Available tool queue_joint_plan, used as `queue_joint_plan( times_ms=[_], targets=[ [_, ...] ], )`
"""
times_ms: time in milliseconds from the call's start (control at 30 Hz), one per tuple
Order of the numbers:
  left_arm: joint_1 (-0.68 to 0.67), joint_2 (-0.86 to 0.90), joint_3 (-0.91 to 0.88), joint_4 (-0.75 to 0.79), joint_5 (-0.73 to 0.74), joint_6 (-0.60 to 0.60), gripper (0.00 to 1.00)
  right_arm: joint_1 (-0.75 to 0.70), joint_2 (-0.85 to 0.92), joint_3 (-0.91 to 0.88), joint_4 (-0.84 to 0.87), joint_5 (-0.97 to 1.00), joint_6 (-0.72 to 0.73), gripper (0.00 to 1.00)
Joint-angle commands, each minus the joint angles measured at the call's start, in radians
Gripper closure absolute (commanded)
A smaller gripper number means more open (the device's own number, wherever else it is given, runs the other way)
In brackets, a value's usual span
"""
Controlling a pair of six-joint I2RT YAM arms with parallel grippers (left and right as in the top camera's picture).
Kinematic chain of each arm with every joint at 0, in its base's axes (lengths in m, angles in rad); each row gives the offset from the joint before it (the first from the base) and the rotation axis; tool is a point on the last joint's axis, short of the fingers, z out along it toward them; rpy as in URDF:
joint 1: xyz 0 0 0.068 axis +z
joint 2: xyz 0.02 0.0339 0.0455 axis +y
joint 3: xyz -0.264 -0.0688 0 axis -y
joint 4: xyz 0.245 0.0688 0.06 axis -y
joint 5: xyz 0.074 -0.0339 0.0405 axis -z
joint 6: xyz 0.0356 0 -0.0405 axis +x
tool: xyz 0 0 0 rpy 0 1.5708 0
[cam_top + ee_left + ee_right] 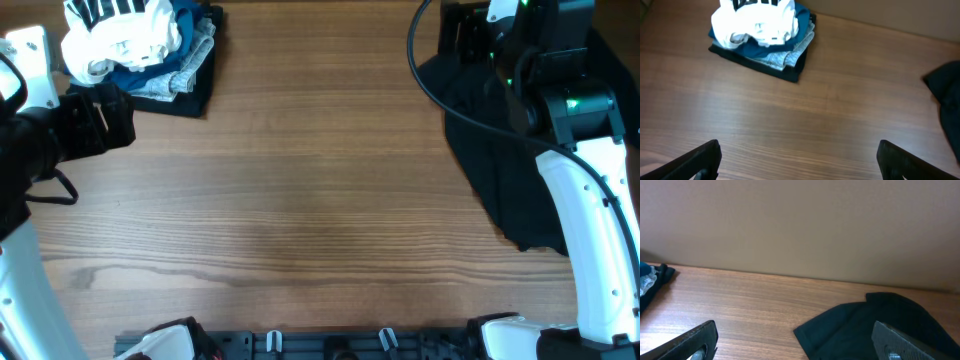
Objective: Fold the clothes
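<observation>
1. White shirt (pixel 120 35) lies crumpled atop small folded pieces (pixel 185 82), upper left of the overhead frame.
2. Black garment (pixel 495 150) sprawls at upper right.
3. Left gripper (pixel 799 157) and right gripper (pixel 795 337) hover, fingers spread wide, holding nothing.

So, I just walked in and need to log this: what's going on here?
A robot is set to fold clothes, but nothing is held yet. The left hand is open, facing a pile topped by a crumpled white shirt; the right hand is open above a black garment lying on the table.
</observation>
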Motion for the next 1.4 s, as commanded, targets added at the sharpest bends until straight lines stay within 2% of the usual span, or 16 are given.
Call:
queue_joint_plan(
  times_ms=[0,133,200,367,433,600,800,967,1167,1367],
  targets=[
    [-0.001,-0.116,-0.139,0.191,0.077,-0.013,0.0,0.0,0.01,-0.002,0.001,-0.016,0.013,0.0],
    [-0.016,-0.404,-0.666,0.717,0.115,-0.013,0.0,0.0,0.01,-0.002,0.001,-0.016,0.013,0.0],
    [-0.027,-0.591,-1.009,1.015,0.116,-0.015,0.0,0.0,0.01,-0.002,0.001,-0.016,0.014,0.0],
    [-0.027,-0.98,-1.652,1.506,0.039,-0.176,0.0,0.0,0.01,-0.002,0.001,-0.016,0.014,0.0],
    [-0.027,-1.118,-1.834,1.612,0.012,-0.205,0.0,0.0,0.01,-0.002,0.001,-0.016,0.013,0.0],
    [-0.027,-1.216,-1.941,1.622,-0.002,-0.2,0.0,0.0,0.01,-0.002,0.001,-0.016,0.014,0.0],
    [-0.027,-1.263,-1.948,1.46,-0.007,-0.17,0.0,0.0,0.01,-0.002,0.001,-0.016,0.014,0.0],
    [-0.042,-1.363,-2.016,1.423,-0.012,-0.169,0.0,0.0,0.01,-0.002,0.001,-0.016,0.013,0.0],
    [-0.116,-1.365,-2.016,1.423,-0.043,-0.167,0.0,0.0,0.01,-0.002,0.001,-0.016,0.014,0.0],
    [-0.116,-1.361,-2.016,1.423,-0.043,-0.167,0.0,0.0,0.01,-0.002,0.001,-0.016,0.013,0.0]
  ],
)
